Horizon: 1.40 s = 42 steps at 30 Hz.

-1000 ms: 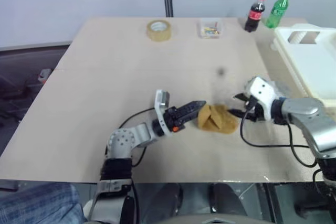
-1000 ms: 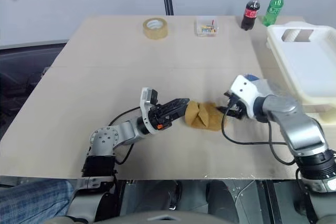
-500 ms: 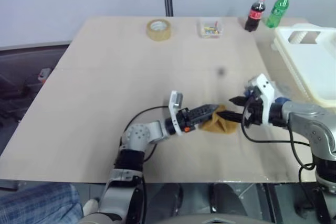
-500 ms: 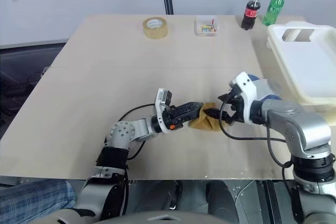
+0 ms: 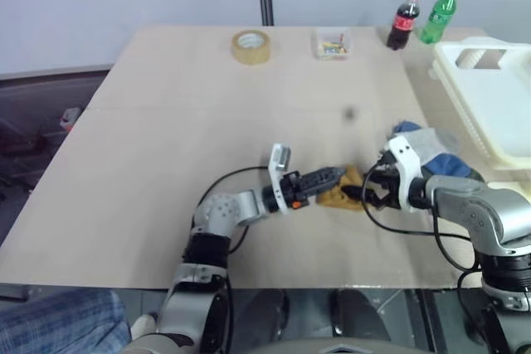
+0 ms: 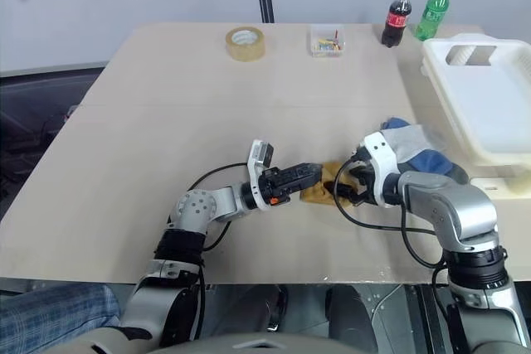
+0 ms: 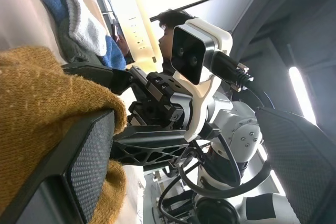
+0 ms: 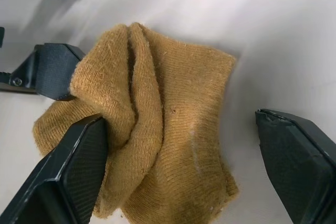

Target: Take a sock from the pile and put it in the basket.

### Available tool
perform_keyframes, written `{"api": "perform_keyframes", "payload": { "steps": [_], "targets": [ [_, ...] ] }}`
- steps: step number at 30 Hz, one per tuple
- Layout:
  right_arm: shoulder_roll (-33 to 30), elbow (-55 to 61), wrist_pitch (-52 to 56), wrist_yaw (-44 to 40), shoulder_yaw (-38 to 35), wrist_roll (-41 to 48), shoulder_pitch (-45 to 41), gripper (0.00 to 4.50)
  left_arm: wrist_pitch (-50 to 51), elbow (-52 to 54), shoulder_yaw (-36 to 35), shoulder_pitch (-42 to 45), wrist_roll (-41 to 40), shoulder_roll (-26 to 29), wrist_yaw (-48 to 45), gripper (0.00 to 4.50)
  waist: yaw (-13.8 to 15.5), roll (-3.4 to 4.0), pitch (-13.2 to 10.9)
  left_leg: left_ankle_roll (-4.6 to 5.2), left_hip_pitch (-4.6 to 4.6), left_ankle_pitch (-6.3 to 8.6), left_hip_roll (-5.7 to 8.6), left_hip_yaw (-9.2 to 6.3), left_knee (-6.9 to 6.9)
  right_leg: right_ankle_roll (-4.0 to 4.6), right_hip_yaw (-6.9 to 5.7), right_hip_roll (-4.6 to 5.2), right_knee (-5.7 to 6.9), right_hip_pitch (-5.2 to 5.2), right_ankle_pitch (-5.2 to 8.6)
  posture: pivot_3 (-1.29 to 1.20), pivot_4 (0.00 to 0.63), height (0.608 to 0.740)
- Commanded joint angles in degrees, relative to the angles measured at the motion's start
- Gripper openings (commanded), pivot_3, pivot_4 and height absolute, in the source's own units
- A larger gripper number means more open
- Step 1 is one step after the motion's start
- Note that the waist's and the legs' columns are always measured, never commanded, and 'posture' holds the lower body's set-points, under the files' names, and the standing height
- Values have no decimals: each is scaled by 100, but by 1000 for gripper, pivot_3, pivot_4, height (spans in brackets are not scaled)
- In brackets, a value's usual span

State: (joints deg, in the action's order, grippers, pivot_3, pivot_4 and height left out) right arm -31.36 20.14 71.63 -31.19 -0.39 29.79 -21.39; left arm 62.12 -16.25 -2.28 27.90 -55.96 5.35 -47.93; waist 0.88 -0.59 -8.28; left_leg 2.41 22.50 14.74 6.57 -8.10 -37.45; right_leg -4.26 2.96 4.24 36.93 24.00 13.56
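Observation:
A mustard-tan sock (image 5: 337, 198) lies bunched on the table between my two grippers. My left gripper (image 5: 334, 174) comes in from the left, open, with one finger (image 7: 79, 171) pressed against the sock's side. My right gripper (image 5: 365, 191) is open and straddles the sock (image 8: 163, 145); one finger (image 8: 68, 177) touches its folds and the other (image 8: 299, 156) stands apart on bare table. Just behind my right hand sits the pile (image 5: 425, 143) of blue and pale grey socks. The white basket (image 5: 498, 105) stands at the table's right edge.
A tape roll (image 5: 250, 47), a small clear box (image 5: 333, 44), a cola bottle (image 5: 405, 20) and a green bottle (image 5: 438, 15) line the far edge. Bare tabletop spreads to the left. A person's head (image 7: 169, 22) shows in the left wrist view.
My left gripper slid right against the sock. My right gripper rolled, sank and opened over the sock, uncovering the blue and grey pile behind it. The sock is bunched tighter.

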Motion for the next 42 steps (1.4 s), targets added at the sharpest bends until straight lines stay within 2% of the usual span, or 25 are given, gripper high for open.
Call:
{"api": "perform_keyframes", "payload": {
  "steps": [1, 4, 6, 8, 9, 11, 12, 13, 17, 18, 26, 32, 38, 42],
  "targets": [
    [-220, -55, 369, -60, 218, 69, 221, 4484, -71, 221, -75, -36, -9, -16, -150, 4500, 3, 0, 0, 0, 0, 0, 1, -2, 0, 0, -2, 0, 0, -1, 0, 0, 150, 739],
    [-266, 3, 402, -117, 297, 149, 270, 4484, -325, 481, 120, -79, 226, 88, -341, 4500, -2, -1, 1, 0, 1, 0, 2, -5, 0, 0, -4, 1, -1, -2, 0, 0, 150, 739],
    [-262, 7, 406, -148, 305, 205, 275, 4484, -1000, 813, 365, -174, 650, 174, -632, 4500, -6, 0, 1, 0, 0, 0, 2, -5, 0, 0, -4, 2, -1, -1, 0, 0, 150, 739],
    [-291, -16, 351, -168, 355, 205, 271, 4484, -1267, 976, 389, -216, 774, 192, -692, 4500, 0, 0, 2, 0, 0, 0, 1, -5, 0, 1, -4, 2, -2, -3, 0, 0, 150, 739],
    [-301, -31, 316, -186, 383, 208, 270, 3968, -1460, 1050, 497, -266, 956, 257, -751, 4500, 3, -1, 2, 0, 0, 0, 2, -5, 0, 1, -5, 3, -2, -4, 0, 0, 150, 739],
    [-283, -32, 277, -209, 424, 237, 264, 3401, -1586, 1149, 567, -368, 1082, 297, -770, 4500, -6, 0, 4, 0, -1, 0, 2, -6, 0, 1, -6, 4, -3, -5, 0, 0, 150, 739],
    [-273, -34, 263, -211, 437, 246, 258, 2753, -1589, 1165, 552, -397, 1073, 284, -750, 4500, -6, 1, 4, 0, -2, 0, 1, -6, 0, 1, -5, 3, -3, -5, 0, 0, 150, 739],
    [-284, -32, 209, -247, 488, 244, 253, 2427, -1601, 1184, 561, -422, 1088, 297, -751, 4500, -9, 0, 4, 0, -2, 0, 1, -6, 1, 1, -4, 3, -3, -4, 0, 0, 150, 739],
    [-248, -94, 95, -270, 598, 208, 221, 474, -1878, 1295, 603, -477, 1296, 355, -779, 4500, -15, 0, 4, 0, -2, 0, 1, -6, 1, 1, -5, 2, -3, -5, 0, 0, 150, 739],
    [-219, -121, 78, -252, 602, 194, 212, 111, -1986, 1371, 653, -504, 1397, 425, -811, 4500, -19, -1, 5, 0, -6, 0, 1, -5, 1, 1, -5, 2, -2, -8, 0, 0, 150, 739],
    [-245, -213, -85, -354, 642, 170, 189, 45, -3250, 2010, 1074, -777, 2363, 1176, -1187, 4500, -43, 1, 6, 1, -40, 1, -3, -2, 8, 1, 1, -1, -3, -39, 1, 0, 150, 739],
    [-506, -221, -254, -621, 435, 262, 154, 45, -4855, 2175, 1342, -1018, 3323, 1692, -1527, 4500, -20, 2, 6, 1, -41, 1, -3, -1, 10, 2, 1, 1, -6, -40, 1, 0, 150, 739],
    [-1083, -165, -348, -1070, 227, 374, 62, 45, -5276, 2103, 1453, -1085, 3596, 1890, -1668, 4500, 26, 3, 3, 4, -22, 2, 2, -14, 10, 1, -17, 8, -18, -34, 1, 0, 150, 739],
    [-1741, -106, -251, -1540, -39, 634, -295, 45, -5108, 2180, 1460, -1029, 3520, 1862, -1598, 4500, 5, 6, -1, 4, 6, 2, 8, -17, 4, 0, -22, 14, -16, -10, 0, 0, 150, 739]
  ]
}}
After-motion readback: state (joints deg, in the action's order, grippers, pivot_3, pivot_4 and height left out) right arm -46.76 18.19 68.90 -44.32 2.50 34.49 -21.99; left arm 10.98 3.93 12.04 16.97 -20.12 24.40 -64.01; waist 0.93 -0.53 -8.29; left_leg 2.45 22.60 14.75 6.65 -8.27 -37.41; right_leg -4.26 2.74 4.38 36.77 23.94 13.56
